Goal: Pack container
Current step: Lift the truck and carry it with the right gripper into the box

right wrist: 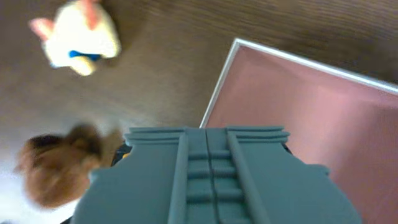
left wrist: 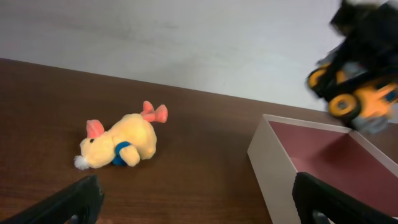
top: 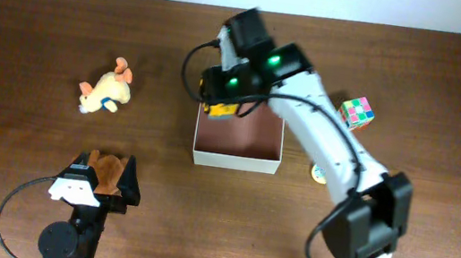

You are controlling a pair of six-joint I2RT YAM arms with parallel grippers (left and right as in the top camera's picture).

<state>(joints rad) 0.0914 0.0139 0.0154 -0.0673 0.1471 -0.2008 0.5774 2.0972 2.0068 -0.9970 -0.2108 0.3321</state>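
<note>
Packing looks barely begun: the container sits bare mid-tabletop, the right gripper with jaws clamped on a yellow toy truck over its 11 o'clock corner, the left gripper with jaws wide at 7 o'clock, and the plush rabbit and cube still outside.

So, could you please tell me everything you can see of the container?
The container is a square, shallow, open-top box, cardboard by the look, with cream-white outer walls and a reddish-brown inside. It sits flat on the dark wooden table, about mid-table. The floor that shows is bare; its far-left corner is hidden under the right tool, which holds a yellow-and-black toy truck above it, seemingly clear of it. Nothing else on the table touches it.
</note>
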